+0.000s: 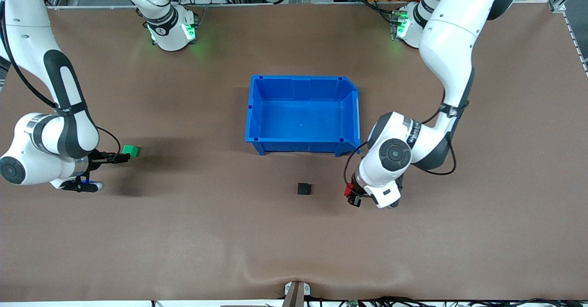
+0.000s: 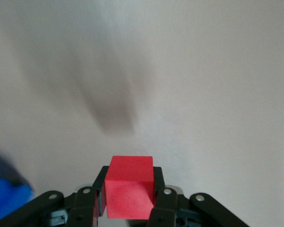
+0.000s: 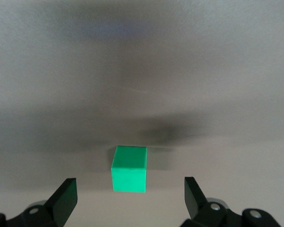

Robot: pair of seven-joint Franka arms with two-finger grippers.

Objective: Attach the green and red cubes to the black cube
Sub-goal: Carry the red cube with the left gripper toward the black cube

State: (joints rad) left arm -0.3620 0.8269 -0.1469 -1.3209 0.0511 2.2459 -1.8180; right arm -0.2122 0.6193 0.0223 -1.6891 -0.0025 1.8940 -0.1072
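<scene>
White glossy arm links, black joint bands, green-lit bases, thin black cables, seemingly black gripper fingers [image 3: 66, 198]

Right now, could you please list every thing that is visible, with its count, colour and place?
black cube: one, black, on the table, nearer to the front camera than the bin.
green cube: one, green, on the table toward the right arm's end.
red cube: one, red, held in the left gripper.
bin: one, blue, mid-table.
table: one, brown.
left gripper: shut on the red cube, beside the black cube.
right gripper: open, at the green cube.
</scene>
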